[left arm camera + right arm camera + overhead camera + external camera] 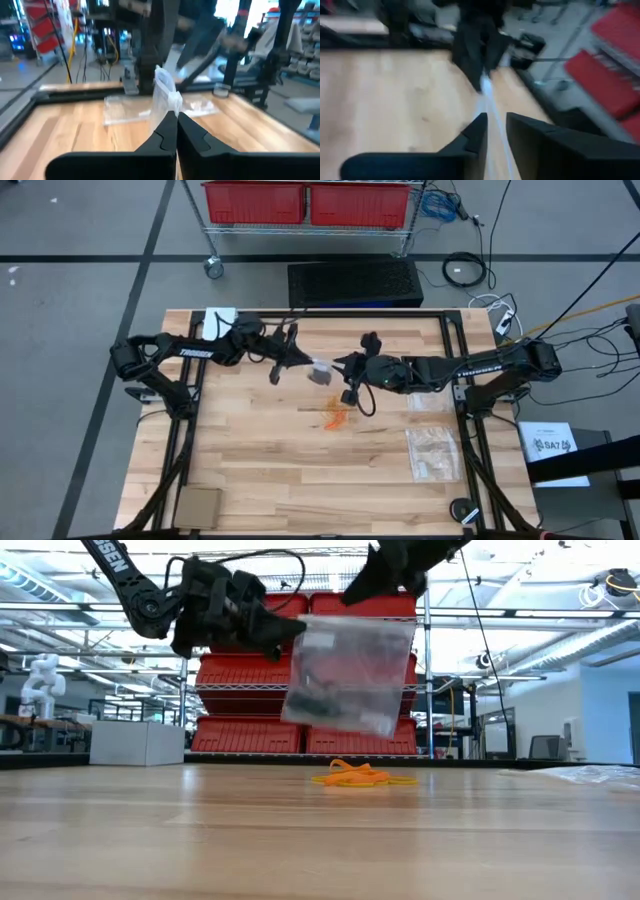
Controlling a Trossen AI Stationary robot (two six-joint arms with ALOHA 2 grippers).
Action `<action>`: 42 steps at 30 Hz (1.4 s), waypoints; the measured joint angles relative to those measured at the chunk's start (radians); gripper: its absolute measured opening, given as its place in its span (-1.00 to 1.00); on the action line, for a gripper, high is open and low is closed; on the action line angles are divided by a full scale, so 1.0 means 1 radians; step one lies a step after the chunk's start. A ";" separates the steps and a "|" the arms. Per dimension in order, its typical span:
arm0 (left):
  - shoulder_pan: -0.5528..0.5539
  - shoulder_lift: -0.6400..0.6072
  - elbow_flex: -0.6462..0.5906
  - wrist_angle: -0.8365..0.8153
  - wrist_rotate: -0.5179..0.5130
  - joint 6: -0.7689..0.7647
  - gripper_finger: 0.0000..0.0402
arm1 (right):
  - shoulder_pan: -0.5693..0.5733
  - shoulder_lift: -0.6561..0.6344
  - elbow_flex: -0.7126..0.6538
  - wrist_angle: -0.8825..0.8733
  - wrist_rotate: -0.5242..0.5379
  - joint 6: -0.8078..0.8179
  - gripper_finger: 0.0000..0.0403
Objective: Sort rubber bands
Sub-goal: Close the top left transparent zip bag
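The orange rubber bands (336, 420) lie in a loose heap mid-worktop, unsorted — my guess is they come next. Dark bands seem already inside the clear bag (348, 675) hanging above them. The left claw (296, 361) is clenched on the bag's edge; the right claw (343, 364) stands slightly parted around the other edge. More clear bags (432, 448) lie on the wooden worktop (250, 460) — red bins (305, 202) behind.

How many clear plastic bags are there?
3. One bag hangs in the air between the left gripper and right gripper. Two more lie flat on the table's right side, one near the right arm, another closer to the front.
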 joint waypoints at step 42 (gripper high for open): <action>-0.101 0.000 0.000 -0.142 -0.201 0.204 -1.00 | -0.143 0.126 0.001 0.101 -0.309 0.042 -0.37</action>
